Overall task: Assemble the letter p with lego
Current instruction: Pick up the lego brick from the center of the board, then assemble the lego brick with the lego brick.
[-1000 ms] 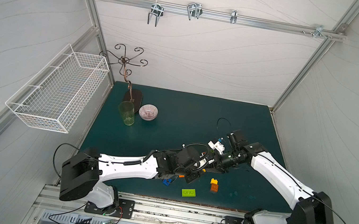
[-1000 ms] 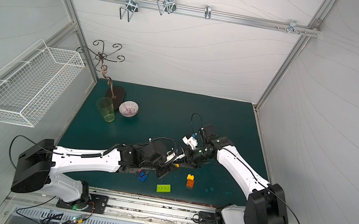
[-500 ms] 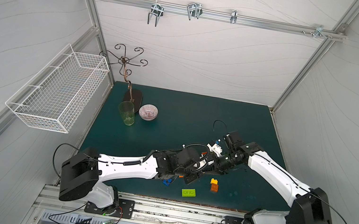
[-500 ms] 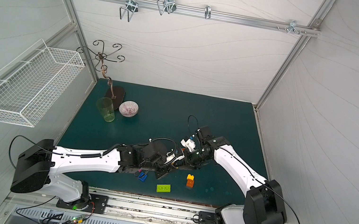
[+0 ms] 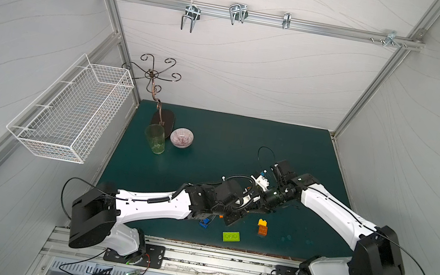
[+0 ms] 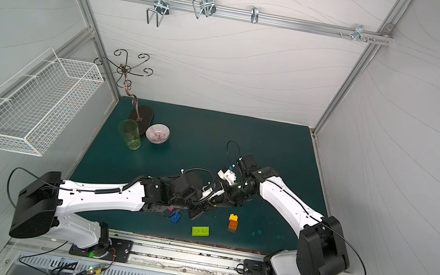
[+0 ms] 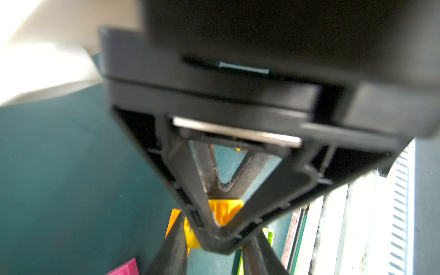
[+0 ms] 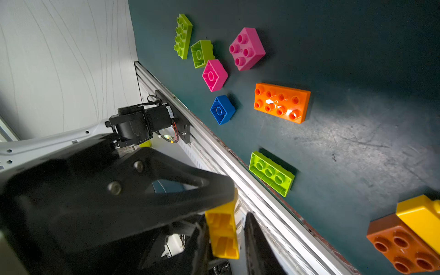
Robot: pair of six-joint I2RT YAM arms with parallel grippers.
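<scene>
My left end effector (image 7: 220, 232) is clamped on an oblong yellow plastic lego brick (image 8: 222, 235) above the dark teal counter (image 5: 211, 143). My right end effector (image 8: 226, 221) brackets it, jaws barely apart. Other coloured bricks (image 8: 282, 102) lie scattered on the counter.

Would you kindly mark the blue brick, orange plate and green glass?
blue brick (image 8: 220, 111), right wrist view, upturned face.
orange plate (image 8: 282, 102), right wrist view, studded top.
green glass (image 5: 156, 143), in a top view, side wall.
</scene>
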